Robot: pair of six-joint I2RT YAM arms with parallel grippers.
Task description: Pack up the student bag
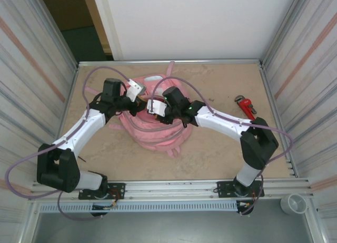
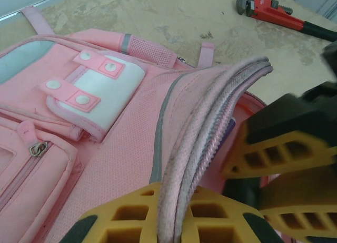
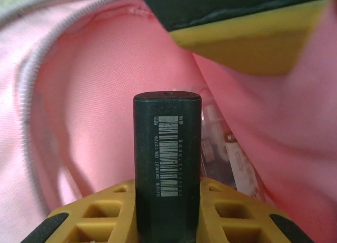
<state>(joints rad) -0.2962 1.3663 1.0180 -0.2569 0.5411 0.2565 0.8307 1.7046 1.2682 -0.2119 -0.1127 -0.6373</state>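
Student bag (image 1: 158, 133) open; black barcoded case (image 3: 167, 143) inside.

The backpack (image 1: 152, 132) lay at the middle of the table (image 1: 210, 153), a wrench (image 1: 245, 106) well to its right. The left gripper (image 2: 176, 214) clamped its opening rim; the right gripper (image 3: 195, 116), inside, held a small box (image 3: 167, 148)

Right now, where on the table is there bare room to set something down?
Bare table between the backpack and the near edge, and in the far right corner beyond the wrench. Crowded mid-table, where left arm and right arm meet over the backpack.
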